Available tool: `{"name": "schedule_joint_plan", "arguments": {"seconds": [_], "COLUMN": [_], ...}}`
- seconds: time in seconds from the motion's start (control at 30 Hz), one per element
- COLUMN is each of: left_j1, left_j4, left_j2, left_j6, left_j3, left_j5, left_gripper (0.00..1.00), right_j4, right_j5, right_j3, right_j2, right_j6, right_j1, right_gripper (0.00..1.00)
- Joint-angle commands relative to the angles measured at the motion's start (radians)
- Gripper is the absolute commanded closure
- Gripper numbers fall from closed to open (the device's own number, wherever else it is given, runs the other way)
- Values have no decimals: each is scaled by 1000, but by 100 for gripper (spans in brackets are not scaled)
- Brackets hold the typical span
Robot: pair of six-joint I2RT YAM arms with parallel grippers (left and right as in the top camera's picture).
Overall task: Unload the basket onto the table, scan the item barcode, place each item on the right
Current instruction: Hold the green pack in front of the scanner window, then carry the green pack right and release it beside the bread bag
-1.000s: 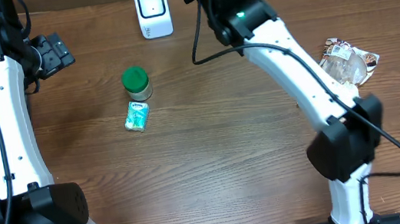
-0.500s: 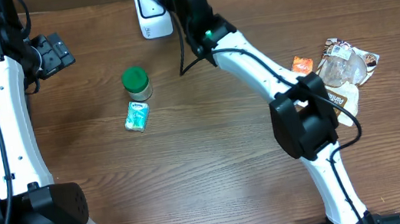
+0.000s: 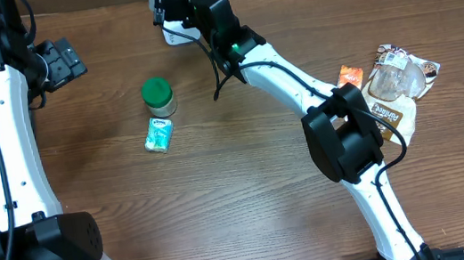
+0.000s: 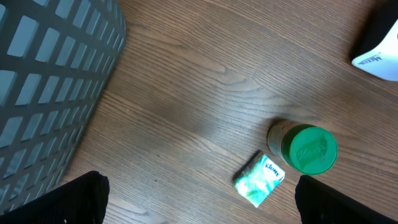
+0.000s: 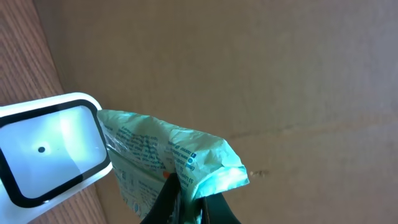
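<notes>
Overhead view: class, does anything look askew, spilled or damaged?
Nothing spilled or broken. Only the wrappers on the right lie in a crumpled heap, and the tissue pack sits tilted beside the green-lidded jar.

Fingers (image 5: 216, 209) pinch a green packet (image 5: 163, 154) near the scanner (image 5: 50, 149).

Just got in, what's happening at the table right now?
The right claw is shut on a mint-green packet, holding it close to the white scanner. The left claw hangs open and empty off to the side. A green-lidded jar and a tissue pack sit on the table.
</notes>
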Motion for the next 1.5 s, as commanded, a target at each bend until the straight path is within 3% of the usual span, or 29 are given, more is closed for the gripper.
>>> {"name": "schedule_joint_plan", "arguments": {"seconds": [0.0,0.33,0.9,1.13,1.2,1.23,1.47], "left_j1": [-2,-2,-2,-2,-2,-2,-2], "left_j4": [1,1,1,1,1,1,1], "left_j2": [9,9,9,9,9,9,9], "left_j6": [3,3,3,3,3,3,3], "left_j3": [3,3,3,3,3,3,3], "left_j5": [-5,-5,-5,-5,-5,-5,-5], "left_gripper": [1,0,1,0,1,0,0], "right_j4": [17,222,309,2,-208,-447,-1082], "right_j5": [-29,-21,63,172,186,177,-158], "right_j3": [16,16,16,16,16,16,16], "right_j2": [25,134,75,-185,-307,-432,-645], "right_j6": [-75,-79,-30,303,480,729,1178], "right_j1": [2,2,8,24,26,26,-68], "right_gripper": [96,96,96,96,96,96,95]}}
